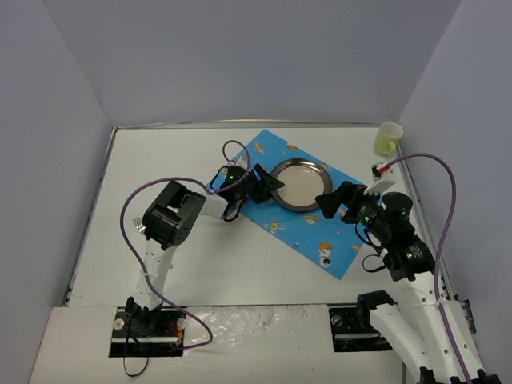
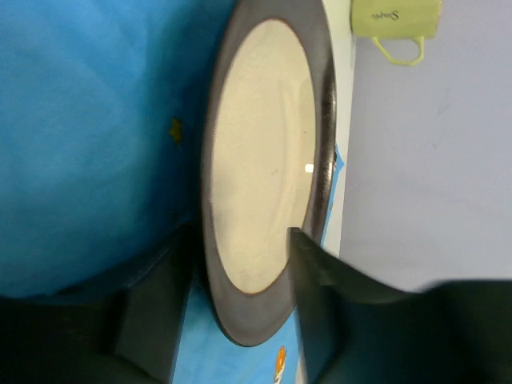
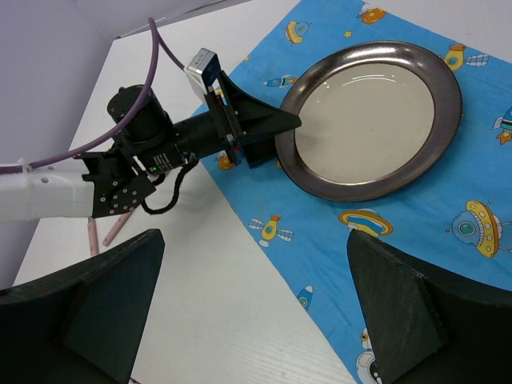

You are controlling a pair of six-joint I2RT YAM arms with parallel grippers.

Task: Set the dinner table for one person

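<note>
Yellow-green mug [image 2: 396, 18]: small dark script word, upside down, unreadable.

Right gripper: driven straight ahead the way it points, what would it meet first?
Likely the left arm across the plate; the right gripper would pass above the blue cloth and the plate. Depth is unclear.

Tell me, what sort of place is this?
Likely a robot test booth rather than a home: a white table boxed in by plain grey walls, two arms bolted at its near edge, one plate on a cloth.
</note>
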